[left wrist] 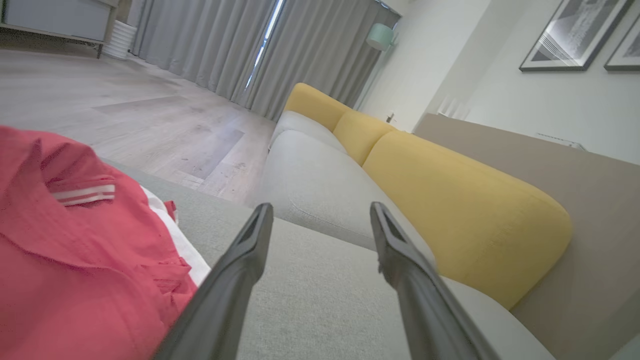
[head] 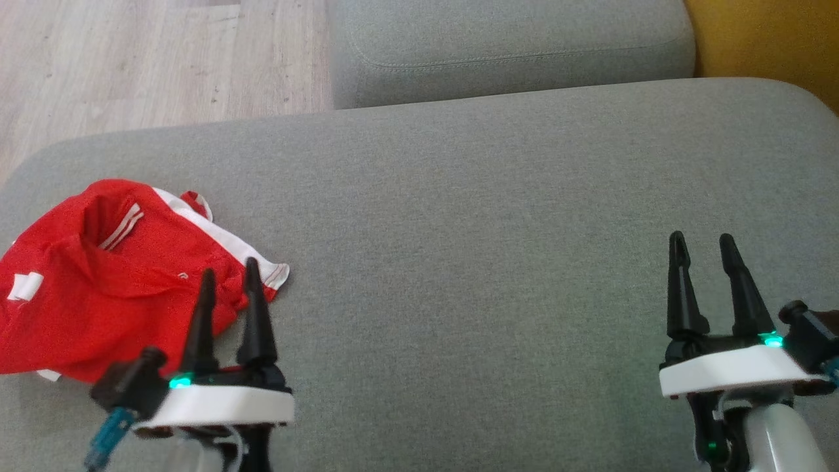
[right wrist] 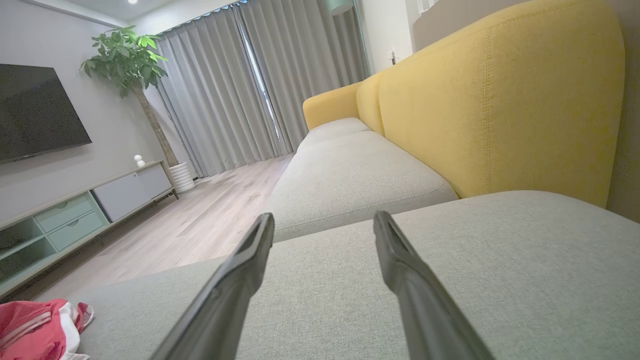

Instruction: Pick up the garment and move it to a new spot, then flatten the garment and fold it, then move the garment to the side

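On the left end of the grey cushion (head: 459, 262) lies the garment (head: 98, 288), a red shirt with white trim, all bunched up in a heap. It has not been picked up yet, so the first job is to grab it.

Just beside it, a bit more toward the middle of the cushion, is the left gripper (head: 229, 267). Its two fingers (head: 255, 314) stand apart and hold nothing. From the head view their tips sit over the near edge of the shirt. I cannot tell if they touch the cloth.

To do this well, I think the left gripper should slide a little further toward the cushion's left end, so that a fat fold of red cloth sits between the fingers. Then it should go down and pinch. It must catch only the shirt, not the cushion cover. A thin edge could slip out, so a thick bunch is safer.

Far off at the right end of the cushion, the right gripper (head: 701, 236) waits with its fingers apart and nothing in them.
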Controlling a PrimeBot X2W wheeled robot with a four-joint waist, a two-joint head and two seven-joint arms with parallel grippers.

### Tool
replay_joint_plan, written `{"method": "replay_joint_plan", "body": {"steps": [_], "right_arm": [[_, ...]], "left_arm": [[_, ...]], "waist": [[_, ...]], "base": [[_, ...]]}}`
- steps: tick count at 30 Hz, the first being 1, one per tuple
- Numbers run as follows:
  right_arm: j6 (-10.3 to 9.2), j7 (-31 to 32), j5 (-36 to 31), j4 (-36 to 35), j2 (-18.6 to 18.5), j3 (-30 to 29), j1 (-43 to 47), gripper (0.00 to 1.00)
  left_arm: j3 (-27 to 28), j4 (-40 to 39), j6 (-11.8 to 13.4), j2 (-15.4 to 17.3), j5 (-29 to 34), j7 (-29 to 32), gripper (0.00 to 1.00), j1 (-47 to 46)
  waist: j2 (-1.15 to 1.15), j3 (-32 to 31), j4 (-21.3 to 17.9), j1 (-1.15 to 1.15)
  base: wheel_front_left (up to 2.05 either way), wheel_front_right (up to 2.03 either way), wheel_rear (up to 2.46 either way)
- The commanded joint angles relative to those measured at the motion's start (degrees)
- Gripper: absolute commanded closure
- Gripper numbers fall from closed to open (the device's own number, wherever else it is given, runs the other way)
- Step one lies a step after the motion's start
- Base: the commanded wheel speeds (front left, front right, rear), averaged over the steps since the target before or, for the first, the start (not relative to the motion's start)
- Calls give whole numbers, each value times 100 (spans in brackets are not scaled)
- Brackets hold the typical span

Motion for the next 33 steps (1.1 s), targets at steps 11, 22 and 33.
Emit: {"method": "replay_joint_plan", "body": {"steps": [11,22,33], "right_arm": [[35,-244,-843,-295,-47,49,-126,0],[39,-430,-1753,-376,-50,169,-118,0],[43,-616,-1842,-395,-54,338,-42,0]], "left_arm": [[-235,1,90,82,1116,-234,0,-228],[-621,347,186,195,1964,-418,0,-273],[-409,482,96,93,1807,-603,0,-270]], "waist": [[0,3,4,0],[0,26,8,0],[0,14,5,0]], "base": [[0,0,0],[0,0,0],[0,0,0]]}}
